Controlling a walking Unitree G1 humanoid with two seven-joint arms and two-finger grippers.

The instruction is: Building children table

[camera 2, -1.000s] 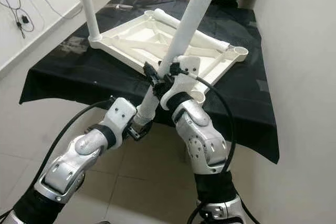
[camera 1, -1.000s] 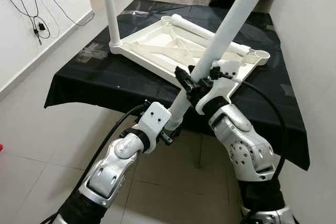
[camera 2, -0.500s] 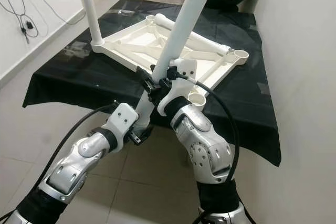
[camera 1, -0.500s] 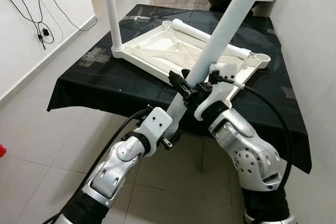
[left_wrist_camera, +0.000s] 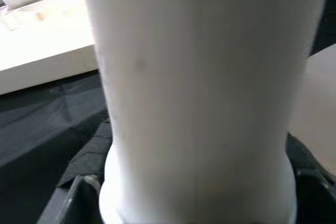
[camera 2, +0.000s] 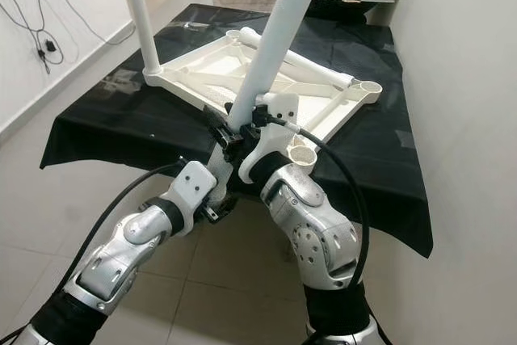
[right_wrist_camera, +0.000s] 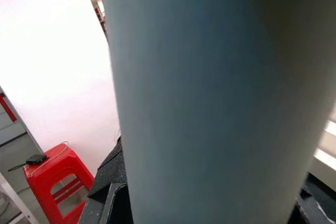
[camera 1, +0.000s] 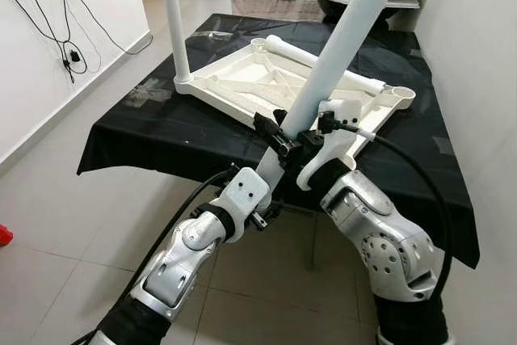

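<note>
Before the tabletop (camera 1: 242, 78), leg (camera 1: 339, 46) clamped in right hand (camera 1: 283, 136), left hand (camera 1: 262, 208) below

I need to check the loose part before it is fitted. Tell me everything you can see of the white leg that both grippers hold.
The long white round plastic-looking table leg is smooth and plain. It slants over the black-covered table's near edge, top out of frame. The right gripper clamps its lower part; the left gripper holds its bottom end.
</note>
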